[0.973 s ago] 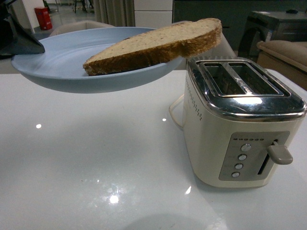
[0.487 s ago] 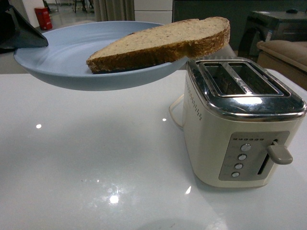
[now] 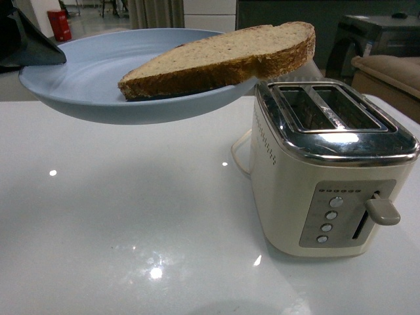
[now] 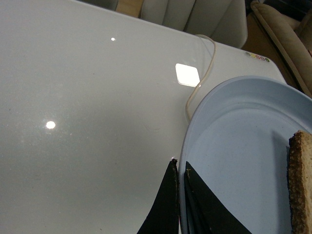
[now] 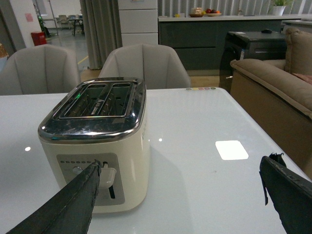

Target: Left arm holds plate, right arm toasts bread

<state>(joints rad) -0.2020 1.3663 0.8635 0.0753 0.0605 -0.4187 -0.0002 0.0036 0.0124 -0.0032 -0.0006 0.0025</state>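
The pale blue plate point(image 3: 85, 79) hangs in the air above the white table, left of the toaster. The bread point(image 3: 223, 58) lies on it, its rounded end jutting past the plate's rim toward the toaster's slots. My left gripper point(image 3: 36, 52) is shut on the plate's left rim; in the left wrist view its fingers point(image 4: 168, 204) pinch the plate's rim point(image 4: 243, 146) from both sides, and the bread's crust point(image 4: 300, 180) shows at the edge. My right gripper point(image 5: 180, 175) is open and empty, in front of the toaster, and does not show in the front view.
A cream and chrome two-slot toaster point(image 3: 328, 164) stands on the white table point(image 3: 131, 216), both slots empty, its lever point(image 3: 382, 210) up; it also shows in the right wrist view point(image 5: 97, 141). Its cord point(image 4: 202, 73) trails behind. Grey chairs point(image 5: 144, 63) and a sofa point(image 5: 273, 83) stand beyond.
The plate with the bread rose slightly and shifted a little toward the toaster one second ago; it has held still for the last half second.
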